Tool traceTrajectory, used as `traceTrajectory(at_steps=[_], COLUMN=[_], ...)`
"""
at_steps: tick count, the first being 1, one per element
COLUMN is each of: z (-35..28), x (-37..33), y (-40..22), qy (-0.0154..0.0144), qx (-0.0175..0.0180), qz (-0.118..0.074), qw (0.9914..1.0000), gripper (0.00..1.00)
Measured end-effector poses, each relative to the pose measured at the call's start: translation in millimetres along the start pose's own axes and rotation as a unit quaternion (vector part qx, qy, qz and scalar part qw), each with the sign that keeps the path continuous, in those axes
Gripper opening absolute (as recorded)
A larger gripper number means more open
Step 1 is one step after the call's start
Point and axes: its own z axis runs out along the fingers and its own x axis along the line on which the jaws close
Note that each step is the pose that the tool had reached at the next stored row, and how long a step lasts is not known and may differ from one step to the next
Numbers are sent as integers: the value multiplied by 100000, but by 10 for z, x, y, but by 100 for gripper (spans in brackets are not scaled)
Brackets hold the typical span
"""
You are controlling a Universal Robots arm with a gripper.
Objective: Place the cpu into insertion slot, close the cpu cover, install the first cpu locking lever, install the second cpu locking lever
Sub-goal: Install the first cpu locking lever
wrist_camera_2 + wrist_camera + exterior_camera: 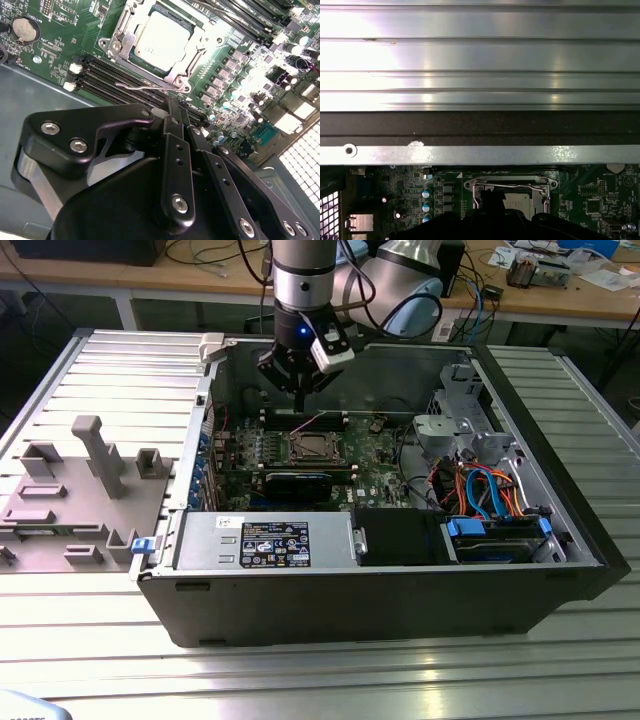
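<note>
The cpu (162, 40) lies flat in the insertion slot (313, 447) on the green board inside the open case. Its silvery top shows through the window of the cpu cover (120, 37), which lies down over it. A thin wire locking lever (150, 88) runs along the socket's edge on the gripper's side; whether it is latched I cannot tell. The first wrist view has the cpu (516, 202), the cover (510, 182) and a wire lever (512, 187) too. My gripper (298, 402) hangs just above the socket, a little behind it, shut and empty, its black fingers (175, 117) pressed together.
A black graphics card (297, 483) and a labelled power supply (275, 543) sit in front of the socket. A drive cage with blue and orange cables (490, 490) fills the case's right. Black memory slots (120, 80) flank the socket. A grey fixture plate (70, 490) lies on the exterior view's left.
</note>
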Motion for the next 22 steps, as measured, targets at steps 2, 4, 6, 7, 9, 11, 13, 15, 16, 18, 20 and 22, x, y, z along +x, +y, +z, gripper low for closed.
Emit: traceTrajectory(at_steps=[2,4,6,7,9,11,13,15,16,18,20,22], z=[13,16,18,19,19,26,36,53,62,74,88,98], x=[0,0,0,0,0,-1,0,0,0,0,0,0], y=[0,0,0,0,0,1,0,0,0,0,1,0], qy=[2,9,5,2,1,-17,1,0,0,0,-3,3], qx=[2,15,5,4,5,-19,5,1,0,3,0,3], qz=[-8,-8,-7,-8,-10,-8,-8,-13,-11,-9,-10,-12], qw=[100000,100000,100000,100000,100000,100000,100000,100000,100000,100000,100000,100000], gripper=[11,11,11,11,11,11,11,11,11,11,11,11])
